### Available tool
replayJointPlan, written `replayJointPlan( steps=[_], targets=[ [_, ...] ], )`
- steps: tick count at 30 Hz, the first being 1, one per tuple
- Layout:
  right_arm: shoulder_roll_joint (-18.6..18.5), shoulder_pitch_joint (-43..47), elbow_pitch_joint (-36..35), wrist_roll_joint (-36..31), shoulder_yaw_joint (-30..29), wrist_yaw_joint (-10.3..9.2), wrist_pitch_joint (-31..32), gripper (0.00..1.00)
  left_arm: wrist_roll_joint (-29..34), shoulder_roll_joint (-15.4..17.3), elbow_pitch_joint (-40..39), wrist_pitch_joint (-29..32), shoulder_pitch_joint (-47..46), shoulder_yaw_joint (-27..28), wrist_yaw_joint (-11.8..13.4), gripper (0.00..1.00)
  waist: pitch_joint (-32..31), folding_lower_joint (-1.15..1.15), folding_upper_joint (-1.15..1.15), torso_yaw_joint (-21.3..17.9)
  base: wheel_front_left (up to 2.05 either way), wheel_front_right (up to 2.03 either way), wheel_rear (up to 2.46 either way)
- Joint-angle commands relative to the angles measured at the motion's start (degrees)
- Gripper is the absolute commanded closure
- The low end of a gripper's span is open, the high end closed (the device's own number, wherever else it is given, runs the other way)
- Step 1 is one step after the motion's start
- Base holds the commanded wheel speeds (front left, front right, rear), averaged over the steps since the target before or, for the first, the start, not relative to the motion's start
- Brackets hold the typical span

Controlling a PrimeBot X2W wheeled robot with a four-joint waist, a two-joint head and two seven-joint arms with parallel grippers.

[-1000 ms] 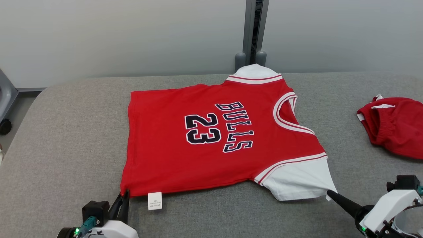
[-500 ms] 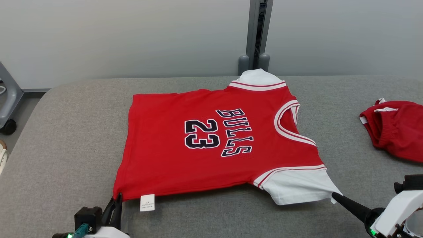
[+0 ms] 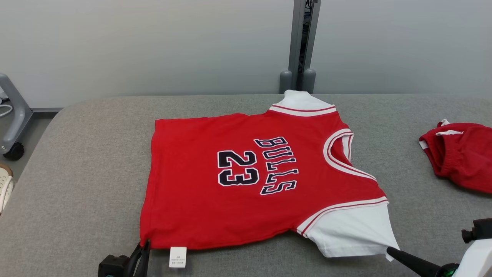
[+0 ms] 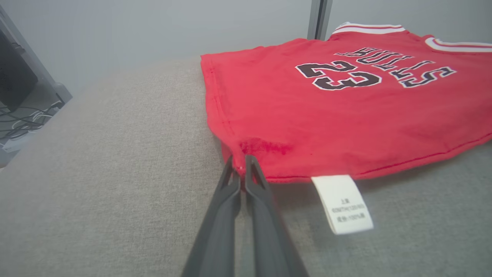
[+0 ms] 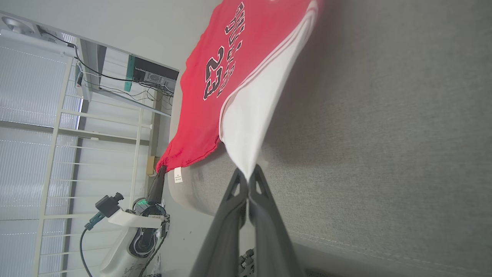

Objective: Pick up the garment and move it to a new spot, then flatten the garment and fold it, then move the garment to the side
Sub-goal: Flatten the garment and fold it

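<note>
The red cotton jersey with white sleeves point(image 3: 238, 181) lies spread flat at the centre of the grey fabric-covered table point(image 3: 84, 173). The left gripper point(image 4: 240, 165), at 7 o'clock of the jersey, is clamped on the hem corner beside the white care label point(image 4: 342, 204). The right gripper point(image 5: 250, 177), at 5 o'clock, is clamped on the sleeve tip.

**Jersey: spread flat, centre of head view**

Red jersey point(image 3: 246, 184), dark white-edged "BULLS 23" face up, white sleeves with red-striped shoulder seams. Lies on the grey bench point(image 3: 77, 173), neck to the right, hem to the left. Near sleeve drawn to a point at lower right. White care tag point(image 3: 178, 257) at the lower-left hem.
</note>
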Motion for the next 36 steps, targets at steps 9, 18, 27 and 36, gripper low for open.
replayJointPlan(
  steps=[9, 18, 27, 36],
  targets=[
    [-6.77, 3.31, -6.37, 4.48, 2.40, 0.05, -2.03, 1.00, 0.27, -0.17, -2.51, -0.07, 2.38, -0.27, 0.00, 1.00, 0.19, 0.00, 0.00, 0.26, 0.00, 0.00, 0.00],
    [-12.58, 3.02, -11.16, 9.03, 6.72, 0.05, -4.55, 1.00, 0.53, -0.37, -3.77, -0.08, 3.06, -0.30, 0.21, 1.00, 0.46, 0.00, 0.00, 0.61, 0.00, 0.00, 0.00],
    [-15.97, -0.11, -12.32, 11.59, 11.28, 0.05, -8.26, 1.00, 0.36, -0.54, -3.96, -0.07, 3.19, -0.29, 0.24, 1.00, 0.50, 0.00, 0.00, 0.60, 0.00, 0.00, 0.00],
    [-15.18, -6.81, -10.36, 13.24, 16.54, 0.04, -13.16, 1.00, -1.74, -0.81, -4.80, -0.08, 1.27, 0.82, -0.64, 1.00, 1.33, 0.00, 0.00, 0.50, 0.00, 0.00, 0.00]
  ],
)
